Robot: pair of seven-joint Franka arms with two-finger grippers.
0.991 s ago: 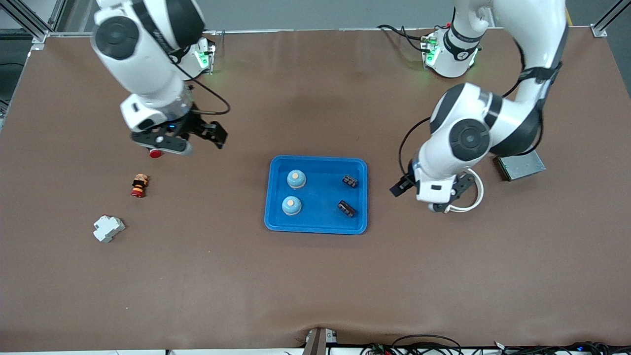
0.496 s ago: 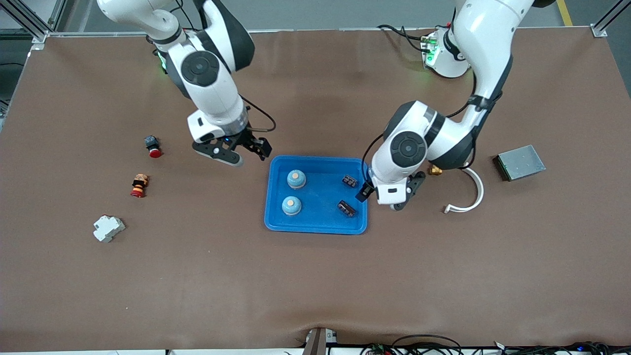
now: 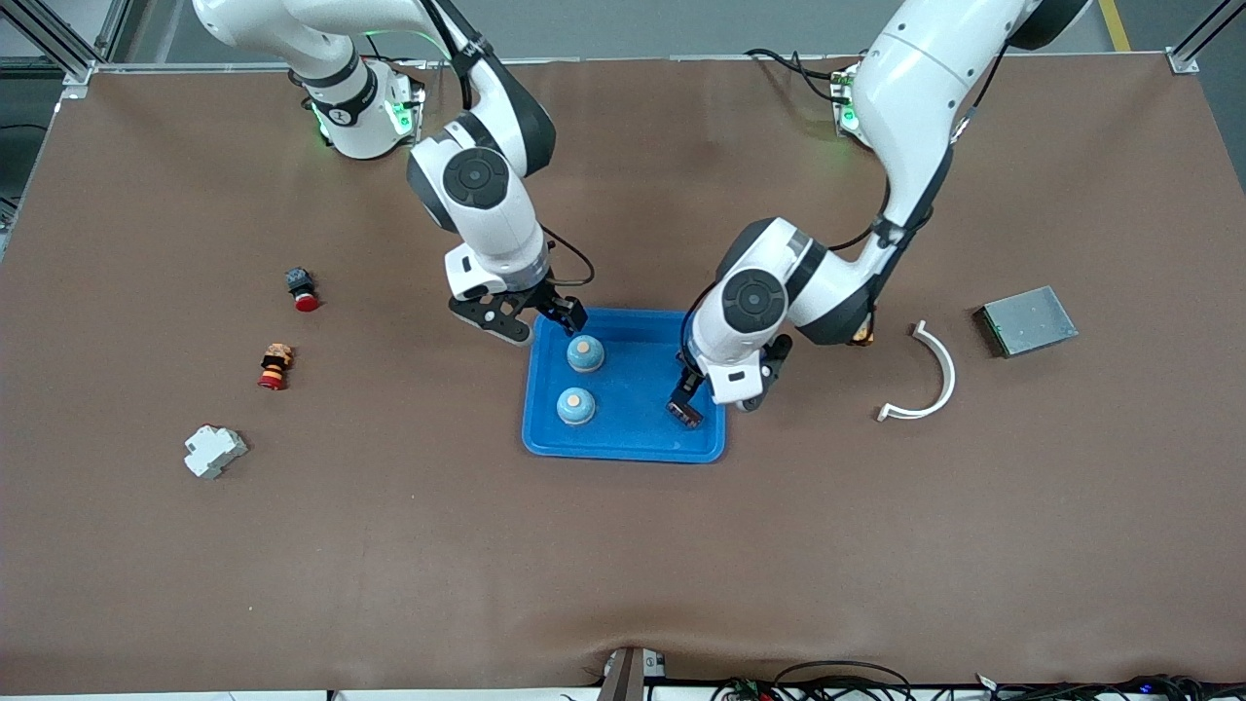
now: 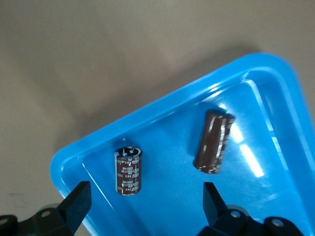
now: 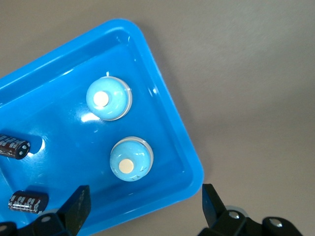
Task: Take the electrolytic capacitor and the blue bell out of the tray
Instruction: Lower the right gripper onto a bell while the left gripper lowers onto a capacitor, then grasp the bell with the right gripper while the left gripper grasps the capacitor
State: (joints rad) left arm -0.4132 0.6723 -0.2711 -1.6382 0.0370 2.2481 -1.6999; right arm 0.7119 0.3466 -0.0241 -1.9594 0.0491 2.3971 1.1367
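Capacitors lie nearest in the tray (image 3: 623,450), and the farther capacitor (image 3: 685,413) sits under the left gripper (image 4: 142,211), wide open and empty; centre it between the fingers before closing. Farther off, the right gripper (image 3: 533,321), also open and empty, hovers by the farther blue bell (image 3: 584,353) and should descend straight over its dome.

- The left arm reaches down from its base, elbow bent, its wrist pointing down at the tray (image 3: 623,443).
- The left gripper (image 3: 714,394) hangs over the tray's edge toward the left arm's end, fingers (image 4: 78,205) spread wide and holding nothing.
- The right arm bends down likewise.
- The right gripper (image 3: 531,318) hangs over the tray's corner nearest the right arm's base, fingers (image 5: 77,209) apart and empty.
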